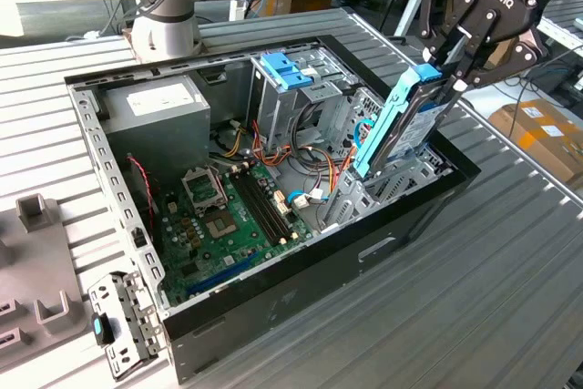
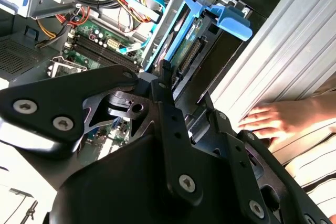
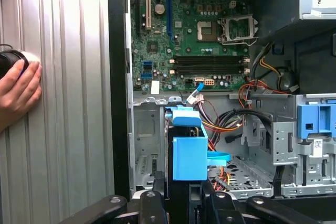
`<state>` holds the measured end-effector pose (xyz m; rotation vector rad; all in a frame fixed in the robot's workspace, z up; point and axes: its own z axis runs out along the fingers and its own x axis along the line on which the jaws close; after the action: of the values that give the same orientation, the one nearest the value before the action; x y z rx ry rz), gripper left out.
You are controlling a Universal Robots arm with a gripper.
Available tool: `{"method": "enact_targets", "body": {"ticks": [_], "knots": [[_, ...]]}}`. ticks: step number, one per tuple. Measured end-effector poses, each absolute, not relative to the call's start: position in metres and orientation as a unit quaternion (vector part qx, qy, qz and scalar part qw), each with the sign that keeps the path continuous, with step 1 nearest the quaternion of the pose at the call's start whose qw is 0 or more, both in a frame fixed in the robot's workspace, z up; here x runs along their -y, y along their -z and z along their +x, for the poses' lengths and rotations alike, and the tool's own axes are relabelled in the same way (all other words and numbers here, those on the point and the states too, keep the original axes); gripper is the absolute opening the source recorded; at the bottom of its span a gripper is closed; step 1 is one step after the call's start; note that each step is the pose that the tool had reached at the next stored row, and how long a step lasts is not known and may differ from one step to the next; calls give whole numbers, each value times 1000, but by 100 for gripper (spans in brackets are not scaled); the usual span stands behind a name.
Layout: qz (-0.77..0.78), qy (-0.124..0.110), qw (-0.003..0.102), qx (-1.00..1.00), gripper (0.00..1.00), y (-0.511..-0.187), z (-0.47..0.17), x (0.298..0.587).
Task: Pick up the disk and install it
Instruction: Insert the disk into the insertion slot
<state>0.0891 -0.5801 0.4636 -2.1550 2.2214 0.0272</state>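
Two black fingers (image 1: 453, 43) of the gripper (image 1: 448, 75) are closed on the flat grey-metal disk (image 1: 401, 125) with light-blue plastic rail, tilted, its lower end just above the open black computer case (image 1: 273, 302).

Disk (image 1: 407, 120): grey-metal drive in a light-blue carrier rail. Stands on end, tilted, top leaning toward the exterior view's right. Lower end hangs just above the open computer case (image 1: 273, 302), over a metal bay. Upper end clamped in gripper (image 1: 448, 75).
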Motion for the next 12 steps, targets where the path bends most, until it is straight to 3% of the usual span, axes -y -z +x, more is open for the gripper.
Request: {"method": "enact_targets", "body": {"ticks": [12], "knots": [[-696, -9, 23, -718, 35, -462, 87, 578]]}}
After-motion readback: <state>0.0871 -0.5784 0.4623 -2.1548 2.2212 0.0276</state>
